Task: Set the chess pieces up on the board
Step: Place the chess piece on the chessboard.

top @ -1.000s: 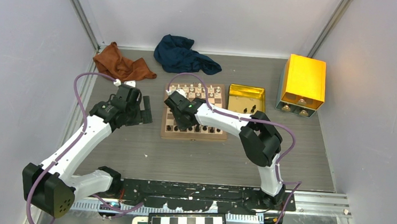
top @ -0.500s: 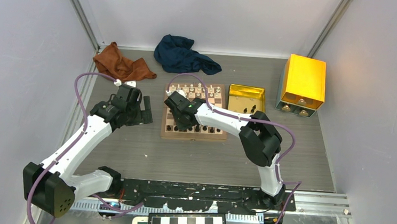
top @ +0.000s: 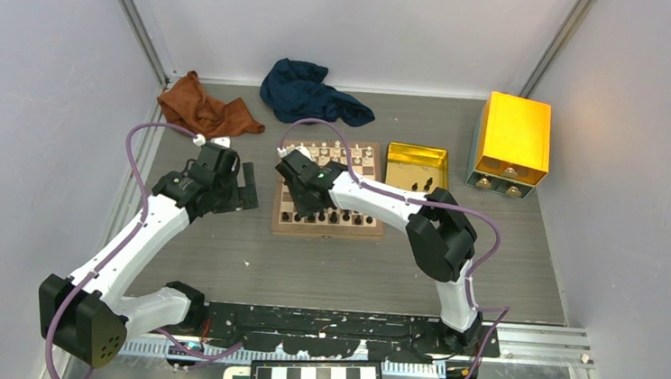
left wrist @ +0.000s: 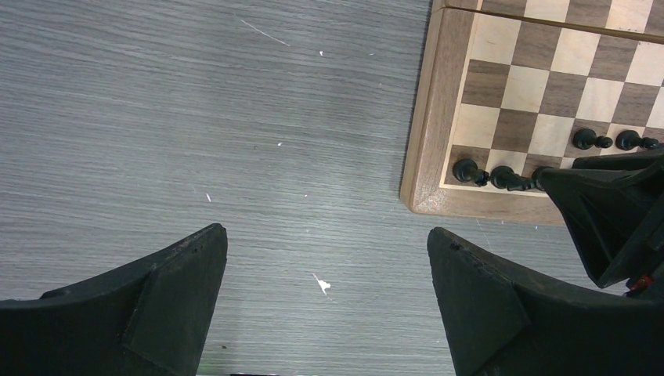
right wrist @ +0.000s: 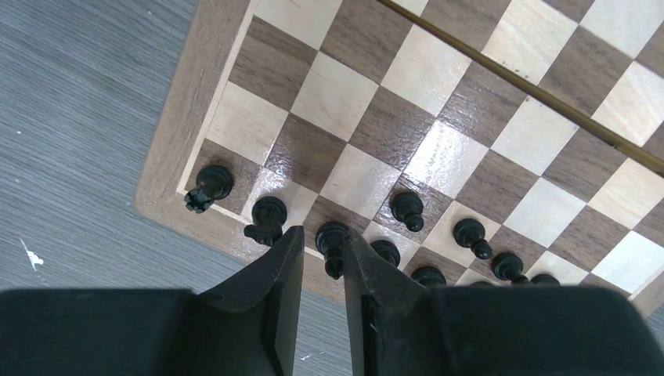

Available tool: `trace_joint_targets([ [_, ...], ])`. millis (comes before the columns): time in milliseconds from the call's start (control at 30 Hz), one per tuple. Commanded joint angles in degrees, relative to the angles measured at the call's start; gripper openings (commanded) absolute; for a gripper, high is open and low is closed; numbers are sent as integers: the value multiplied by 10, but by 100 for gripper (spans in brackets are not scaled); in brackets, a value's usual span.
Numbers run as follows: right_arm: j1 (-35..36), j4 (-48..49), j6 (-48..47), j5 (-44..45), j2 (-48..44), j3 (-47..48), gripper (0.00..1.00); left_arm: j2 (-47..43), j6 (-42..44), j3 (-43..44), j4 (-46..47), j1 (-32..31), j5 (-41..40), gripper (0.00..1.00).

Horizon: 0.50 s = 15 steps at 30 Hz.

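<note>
Right gripper (right wrist: 323, 233), jaws slightly parted around one black chess piece (right wrist: 333, 237), upright on board (right wrist: 174, 149) edge row, left gripper (left wrist: 326, 233) spread wide, empty.

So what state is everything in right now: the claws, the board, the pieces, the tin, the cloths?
Left claw: wide open, empty.
Right claw: slightly open around one standing black piece.
Board: unfolded, lying flat.
Black chess pieces: standing along the near rows.
Gold tin: open, a few dark pieces inside.
Blue cloth: crumpled.
Rust cloth: crumpled.
</note>
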Motion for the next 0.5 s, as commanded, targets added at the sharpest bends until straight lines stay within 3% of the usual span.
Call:
trace_joint_targets([
  [0, 1, -9, -12, 14, -39, 37, 31, 0, 4, 1, 26, 4, 5, 100],
  [267, -4, -18, -20, 79, -79, 45, 31, -1, 4, 1, 24, 4, 3, 100],
  [467, -84, -7, -8, 151, -135, 14, 32, 6, 4, 4, 26, 4, 8, 100],
])
